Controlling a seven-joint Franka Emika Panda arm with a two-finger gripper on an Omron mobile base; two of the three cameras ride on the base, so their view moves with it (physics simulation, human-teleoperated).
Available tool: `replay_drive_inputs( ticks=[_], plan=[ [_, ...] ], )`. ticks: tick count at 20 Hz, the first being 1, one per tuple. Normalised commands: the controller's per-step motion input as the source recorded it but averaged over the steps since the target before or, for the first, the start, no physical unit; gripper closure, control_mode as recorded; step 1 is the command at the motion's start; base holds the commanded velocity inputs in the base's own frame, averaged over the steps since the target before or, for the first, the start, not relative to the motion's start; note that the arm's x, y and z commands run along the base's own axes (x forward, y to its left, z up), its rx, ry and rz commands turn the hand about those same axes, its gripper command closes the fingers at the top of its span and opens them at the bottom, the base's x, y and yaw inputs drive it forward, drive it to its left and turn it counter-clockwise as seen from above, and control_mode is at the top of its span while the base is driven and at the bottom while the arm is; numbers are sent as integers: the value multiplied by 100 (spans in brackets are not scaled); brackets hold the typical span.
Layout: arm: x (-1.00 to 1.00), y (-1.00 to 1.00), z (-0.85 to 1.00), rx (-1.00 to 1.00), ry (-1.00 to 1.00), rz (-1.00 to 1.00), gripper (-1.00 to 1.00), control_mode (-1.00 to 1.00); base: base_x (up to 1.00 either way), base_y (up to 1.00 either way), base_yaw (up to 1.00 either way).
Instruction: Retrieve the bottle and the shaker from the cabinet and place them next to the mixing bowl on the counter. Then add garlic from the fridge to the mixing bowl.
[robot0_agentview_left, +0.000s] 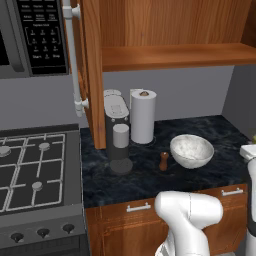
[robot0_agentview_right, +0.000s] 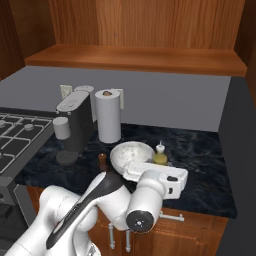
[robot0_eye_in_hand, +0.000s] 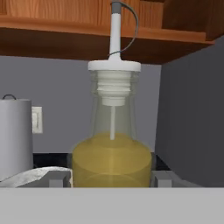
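Two cabinet items: shaker on the counter (robot0_agentview_right: 210, 185) left of the mixing bowl (robot0_agentview_left: 192, 150); bottle (robot0_eye_in_hand: 112, 144) just right of it, towards the counter's right edge, pinched by the gripper (robot0_eye_in_hand: 112, 178) above the counter. Step: placing the bottle. Next, I judge: release, then fetch garlic.

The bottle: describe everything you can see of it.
The bottle is clear, glass-like and round-bodied, partly full of yellow liquid, with a white ribbed collar and a tall white pour spout tipped grey. It is held upright above the dark counter just right of the mixing bowl, between the fingers of the hand.
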Motion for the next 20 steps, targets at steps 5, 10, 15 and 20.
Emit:
replay_drive_inputs(
  ticks=[5,10,15,20],
  plan=[
    [30,-5,-66,0,-6,16,100,-100,0,0,0],
    [42,-8,-58,0,0,14,100,-100,0,0,0],
    [42,-11,-49,0,-1,15,100,-100,0,0,0],
    [44,-23,-35,0,-5,8,100,-100,0,0,0]
  ],
)
